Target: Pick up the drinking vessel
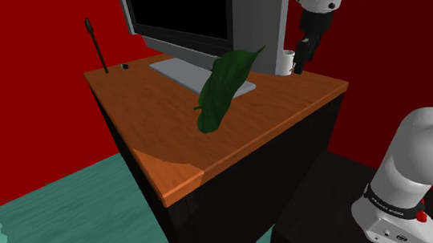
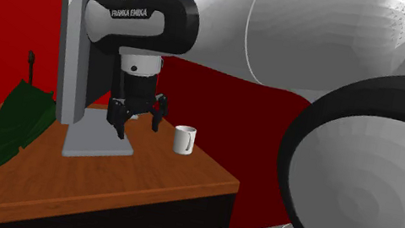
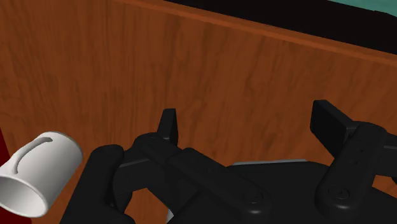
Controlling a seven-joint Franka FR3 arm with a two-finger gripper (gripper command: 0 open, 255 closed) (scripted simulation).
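**Pincer [image 2: 137, 126] held spread over the desk [image 2: 173, 172], white mug [image 2: 183, 139] not grasped**
Nearest in the second exterior view, the white arm [image 2: 305, 58] is seen. Beyond it the black pincer is held above the wooden desk, fingers apart, nothing between them. The mug is set upright on the desk near the pincer, toward that view's right, untouched. Farther back, a grey monitor [image 2: 86, 37] and a green leaf [image 2: 15, 123] are seen.
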